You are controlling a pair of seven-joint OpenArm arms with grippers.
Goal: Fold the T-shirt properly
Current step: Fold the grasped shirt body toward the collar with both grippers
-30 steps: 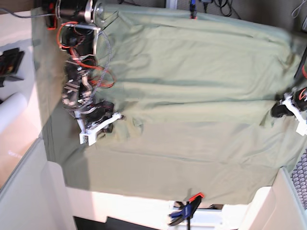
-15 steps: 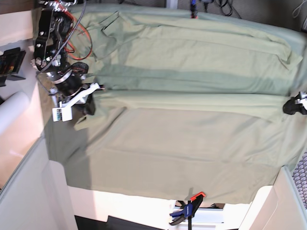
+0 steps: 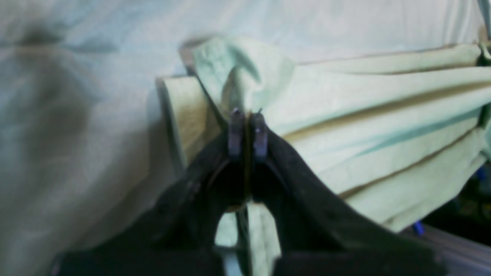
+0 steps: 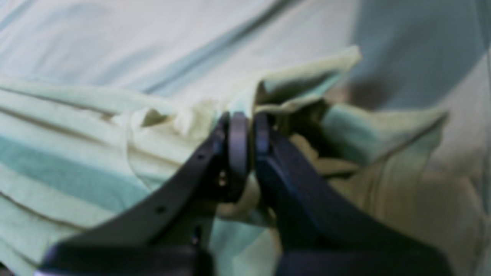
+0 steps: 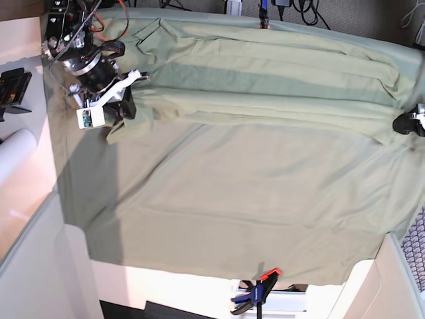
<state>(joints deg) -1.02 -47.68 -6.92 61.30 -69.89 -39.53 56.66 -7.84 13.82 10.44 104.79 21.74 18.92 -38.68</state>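
While both pinches hold: left gripper (image 3: 247,132) and right gripper (image 4: 245,134) each clamp a bunched edge of the shirt (image 5: 265,86).
Shirt: stretched in pleats across the cloth (image 5: 252,219).
Risk: uneven pull may slip fabric, skewing the fold.

arms: black, red cables | right hand (image 5: 126,109): white bracket, black fingers (image 4: 238,142)

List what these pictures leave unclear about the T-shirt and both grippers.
- T-shirt collar and label: not visible in any view, buried in folds.
- Left gripper: base view's right edge cuts off the arm.
- Right gripper: how many layers it pinches is unclear; the wrist view is blurred.
- Shirt against tablecloth: similar greens, so the shirt's outline is hard to trace.
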